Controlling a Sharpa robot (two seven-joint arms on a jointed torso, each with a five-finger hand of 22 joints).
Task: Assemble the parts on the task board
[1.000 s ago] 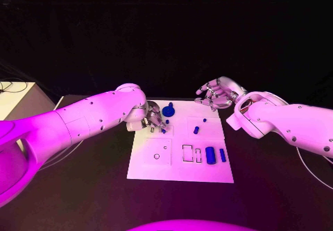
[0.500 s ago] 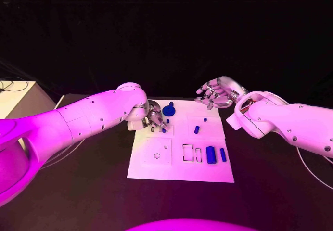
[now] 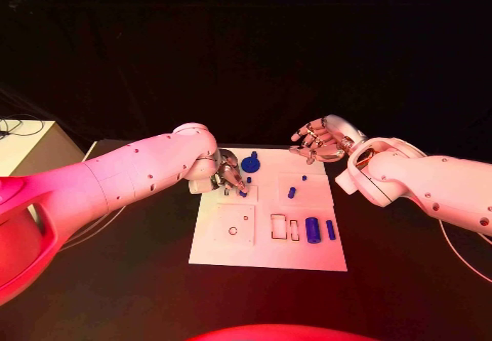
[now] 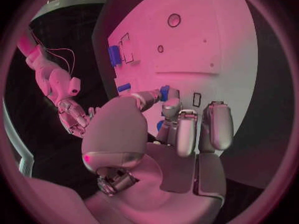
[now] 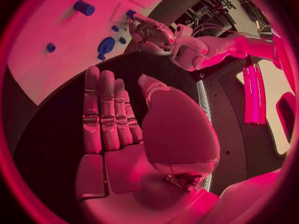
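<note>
black backdrop, black table (image 3: 123,284), pale cabinet (image 3: 25,145)

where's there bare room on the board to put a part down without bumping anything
The near strip of the task board, below the outlined slots, is bare. So is its near left corner beside the small ring outline. The far left is crowded: the left robot hand pinches a small blue part there, next to the blue gear. The right robot hand hangs open off the far edge.

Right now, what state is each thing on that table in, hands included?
Left hand: low over the board, pinching a small blue peg.
Right hand: raised past the board's far edge, fingers apart, holding nothing.
White board: flat on the table.
Round blue knob: standing on the board.
Two blue bars: lying side by side.
</note>
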